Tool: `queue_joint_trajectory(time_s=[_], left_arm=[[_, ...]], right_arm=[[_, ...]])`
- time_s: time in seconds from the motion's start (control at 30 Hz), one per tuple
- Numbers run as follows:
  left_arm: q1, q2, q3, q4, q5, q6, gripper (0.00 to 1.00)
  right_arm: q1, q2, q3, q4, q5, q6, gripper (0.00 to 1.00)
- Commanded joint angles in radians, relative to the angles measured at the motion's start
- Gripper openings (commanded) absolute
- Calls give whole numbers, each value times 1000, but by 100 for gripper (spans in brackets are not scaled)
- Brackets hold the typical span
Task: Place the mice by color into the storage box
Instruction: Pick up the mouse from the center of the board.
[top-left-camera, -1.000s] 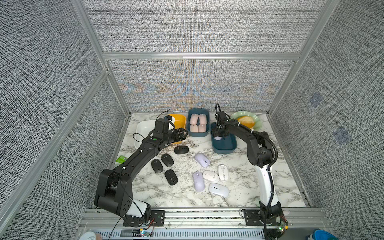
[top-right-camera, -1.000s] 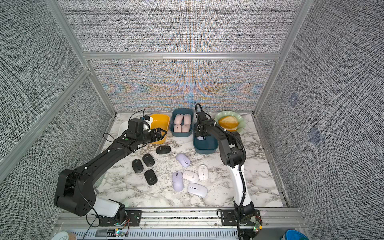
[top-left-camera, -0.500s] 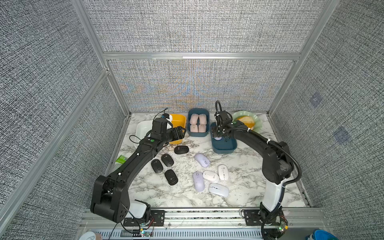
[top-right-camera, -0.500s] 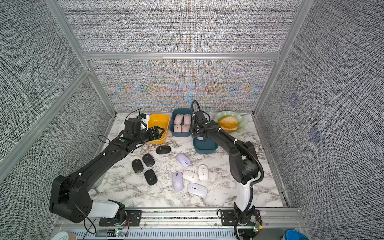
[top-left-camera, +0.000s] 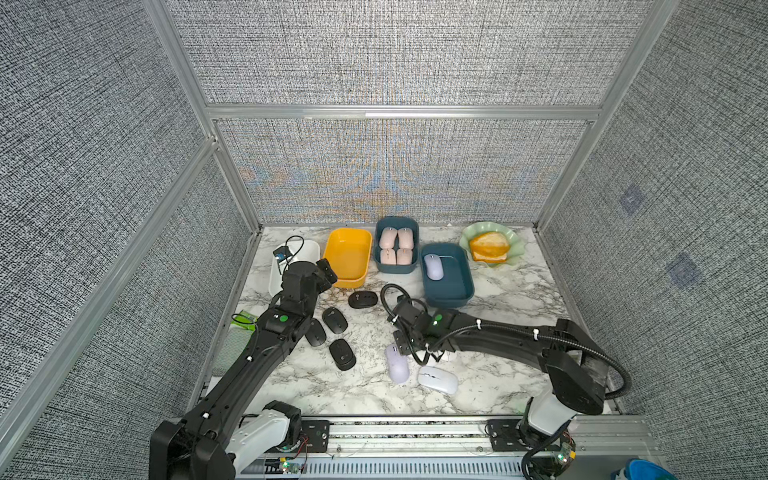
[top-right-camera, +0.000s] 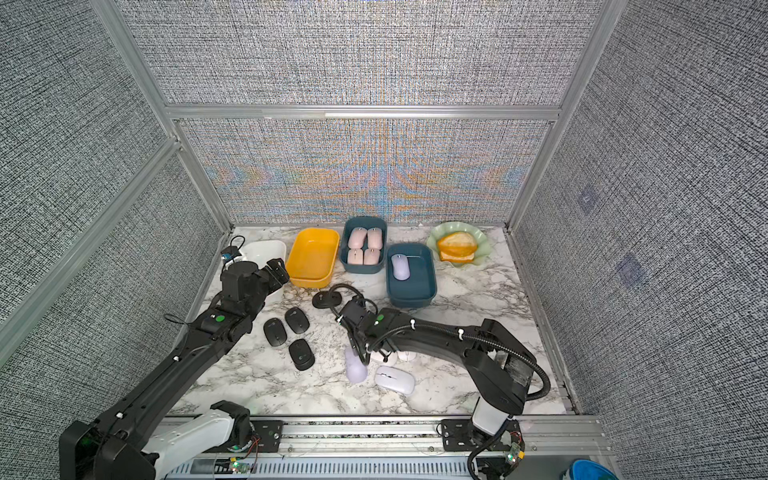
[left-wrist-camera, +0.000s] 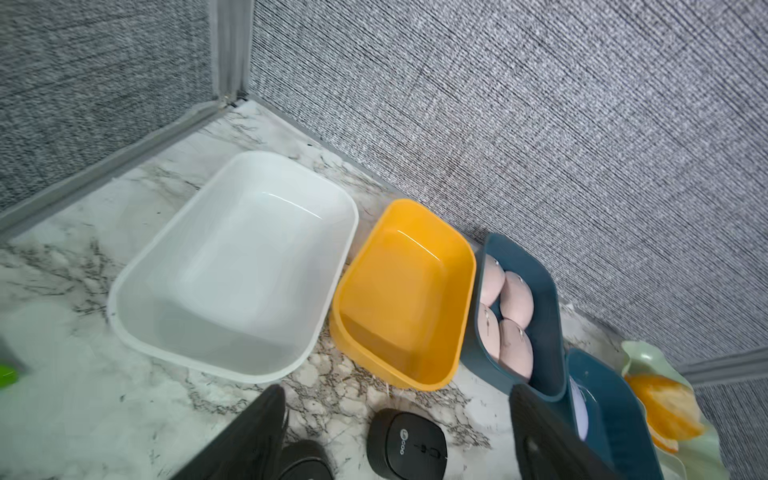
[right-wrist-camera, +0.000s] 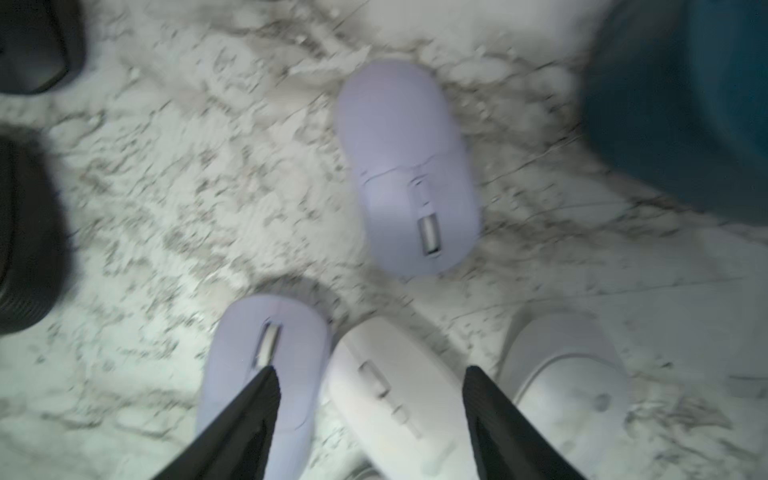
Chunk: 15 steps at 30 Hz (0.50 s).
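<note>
The right arm has swung from the rear boxes to the front of the counter (top-left-camera: 365, 390), and a lilac mouse (top-left-camera: 433, 266) now lies in the nearer blue box (top-left-camera: 465, 291). The left pincer (top-left-camera: 326, 272) has drawn back a little from the yellow box (top-left-camera: 348, 257).

In both top views the right pincer (top-right-camera: 365, 351) hangs low over the front cluster. Four pink mice (top-right-camera: 365, 247) fill the far blue box (top-right-camera: 345, 262), and four black mice (top-right-camera: 296, 320) lie on the counter.

In the left wrist view, the left pincer (left-wrist-camera: 395, 397) is spread wide, holding nothing, with a black mouse (left-wrist-camera: 405, 446) beneath it.

The right wrist view is blurred. The right pincer (right-wrist-camera: 370, 374) is spread above a white mouse (right-wrist-camera: 390, 399) and grips nothing. Two lilac mice (right-wrist-camera: 407, 166) lie nearby on the counter.
</note>
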Motion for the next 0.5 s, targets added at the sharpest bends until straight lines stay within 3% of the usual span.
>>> queue_joint_trajectory(time_s=[0.0, 0.3, 0.47], left_arm=[[0, 15, 18, 33, -55, -29, 85], [1, 97, 79, -29, 7, -27, 85], [1, 105, 77, -21, 26, -23, 85]], right_arm=[[44, -1, -8, -25, -15, 140, 73], [103, 66, -46, 72, -122, 201, 75], [138, 141, 12, 62, -108, 184, 75]])
